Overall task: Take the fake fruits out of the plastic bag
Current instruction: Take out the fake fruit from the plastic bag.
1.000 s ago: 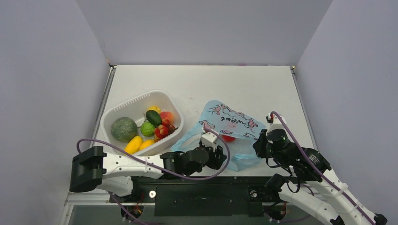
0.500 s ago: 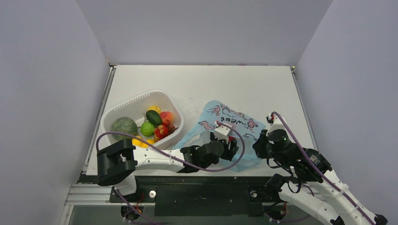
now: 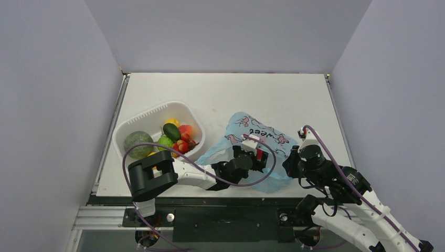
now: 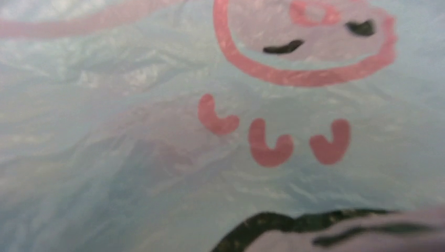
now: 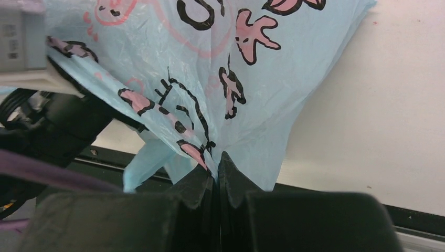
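Observation:
The light-blue plastic bag (image 3: 252, 130) lies right of centre, its mouth toward the near edge. My left gripper (image 3: 256, 156) is pushed into that mouth, its jaws apart on either side of a red fake fruit (image 3: 257, 155). The left wrist view is filled by bag film (image 4: 157, 157) with pink prints, and no fingers show there. My right gripper (image 3: 292, 161) (image 5: 216, 163) is shut on a gathered fold of the bag (image 5: 262, 79) at its near right corner. A dark green oblong fruit (image 3: 171, 131) and a red berry cluster (image 3: 181, 146) lie in the white tub (image 3: 131, 128).
The tub stands at the left and also holds a large green melon (image 3: 139, 143), a lime-green piece (image 3: 165, 142) and yellow pieces. The left arm's purple cable (image 3: 270, 168) loops over the bag's near side. The table's black front edge (image 3: 231, 202) runs on the near side of both grippers.
The left arm has swung right and pushed forward into the bag's mouth, and its jaws have spread. The right gripper has kept its hold on the bag without moving.

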You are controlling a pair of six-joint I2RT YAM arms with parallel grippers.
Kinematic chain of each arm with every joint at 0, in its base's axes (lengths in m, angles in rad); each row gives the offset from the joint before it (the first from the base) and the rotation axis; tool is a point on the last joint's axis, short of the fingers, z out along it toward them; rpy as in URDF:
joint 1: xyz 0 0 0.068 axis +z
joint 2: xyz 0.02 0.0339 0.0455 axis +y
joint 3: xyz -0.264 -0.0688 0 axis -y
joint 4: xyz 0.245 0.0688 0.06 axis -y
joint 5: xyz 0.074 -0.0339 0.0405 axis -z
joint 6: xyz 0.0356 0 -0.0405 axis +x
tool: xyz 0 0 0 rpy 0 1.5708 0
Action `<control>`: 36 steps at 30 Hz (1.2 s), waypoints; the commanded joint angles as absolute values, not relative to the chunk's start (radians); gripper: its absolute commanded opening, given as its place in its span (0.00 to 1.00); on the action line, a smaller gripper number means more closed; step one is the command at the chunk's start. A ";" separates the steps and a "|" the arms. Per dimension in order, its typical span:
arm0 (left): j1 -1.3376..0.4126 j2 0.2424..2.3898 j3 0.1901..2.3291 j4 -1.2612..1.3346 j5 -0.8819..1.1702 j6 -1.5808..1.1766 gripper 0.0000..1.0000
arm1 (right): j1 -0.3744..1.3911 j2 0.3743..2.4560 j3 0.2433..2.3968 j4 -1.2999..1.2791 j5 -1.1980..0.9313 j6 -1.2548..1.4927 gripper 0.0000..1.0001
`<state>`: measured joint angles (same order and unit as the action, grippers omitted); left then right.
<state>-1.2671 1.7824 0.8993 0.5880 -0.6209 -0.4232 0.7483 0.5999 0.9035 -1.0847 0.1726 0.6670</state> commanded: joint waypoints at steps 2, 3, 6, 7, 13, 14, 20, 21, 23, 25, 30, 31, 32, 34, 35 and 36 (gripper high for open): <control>-1.242 1.875 0.997 0.672 -0.692 -0.326 0.92 | 0.756 0.603 0.940 -1.082 0.166 0.676 0.00; -1.241 1.907 1.026 0.666 -0.704 -0.317 0.92 | 0.757 0.604 0.940 -1.082 0.167 0.674 0.00; -1.239 1.975 1.064 0.670 -0.760 -0.277 0.96 | 0.758 0.608 0.942 -1.083 0.161 0.678 0.00; -1.235 1.988 1.074 0.677 -0.765 -0.273 0.95 | 0.759 0.607 0.943 -1.081 0.159 0.681 0.00; -1.229 2.049 1.101 0.688 -0.852 -0.268 0.89 | 0.761 0.606 0.943 -1.075 0.148 0.685 0.00; -1.228 2.053 1.104 0.676 -0.848 -0.270 0.86 | 0.761 0.602 0.941 -1.075 0.148 0.685 0.00; -1.229 2.031 1.112 0.608 -0.727 -0.285 0.40 | 0.761 0.586 0.929 -1.077 0.160 0.687 0.00; -1.229 2.024 1.110 0.575 -0.709 -0.295 0.35 | 0.761 0.586 0.928 -1.078 0.159 0.687 0.00; -1.229 1.993 1.099 0.530 -0.678 -0.333 0.27 | 0.762 0.584 0.930 -1.079 0.159 0.688 0.00; -1.229 1.952 1.077 0.505 -0.624 -0.378 0.25 | 0.762 0.579 0.930 -1.080 0.165 0.684 0.00; -1.217 1.829 1.055 0.387 -0.422 -0.474 0.15 | 0.762 0.579 0.926 -1.084 0.183 0.679 0.00; -1.215 1.796 1.052 0.357 -0.366 -0.512 0.14 | 0.762 0.579 0.925 -1.084 0.184 0.679 0.00; -1.212 1.777 1.041 0.349 -0.339 -0.529 0.14 | 0.762 0.578 0.921 -1.084 0.185 0.679 0.00; -1.206 1.718 1.006 0.354 -0.255 -0.577 0.13 | 0.763 0.577 0.915 -1.083 0.194 0.676 0.00; -1.205 1.680 0.993 0.372 -0.199 -0.598 0.13 | 0.762 0.574 0.912 -1.084 0.198 0.676 0.00; -1.202 1.660 0.968 0.379 -0.158 -0.604 0.13 | 0.763 0.573 0.908 -1.085 0.203 0.675 0.00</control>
